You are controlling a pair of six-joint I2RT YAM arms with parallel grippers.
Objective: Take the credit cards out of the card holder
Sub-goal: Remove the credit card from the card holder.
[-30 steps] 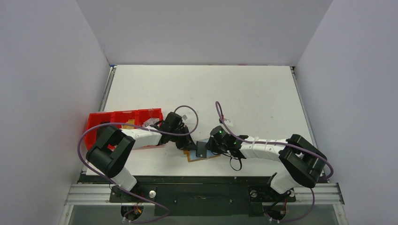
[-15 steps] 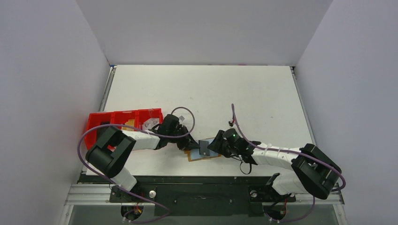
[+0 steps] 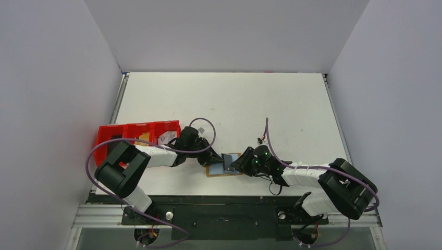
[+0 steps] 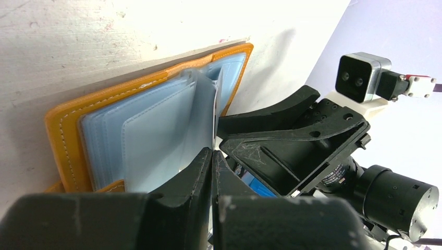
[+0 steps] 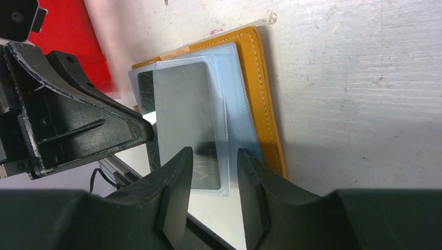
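While your left gripper (image 4: 211, 161) is clamped tight on the open card holder (image 3: 216, 171) near the table (image 3: 234, 104) edge, your right gripper (image 5: 213, 156) sits half-open around a grey card (image 5: 182, 104), so close and slide it out.

Tan leather-look card holder (image 5: 264, 104) w/ glossy clear plastic sleeves (image 5: 237, 109); table (image 5: 359, 78) matt.

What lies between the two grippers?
The open card holder, with one clear sleeve standing up, between left gripper and right gripper; the top view shows it.
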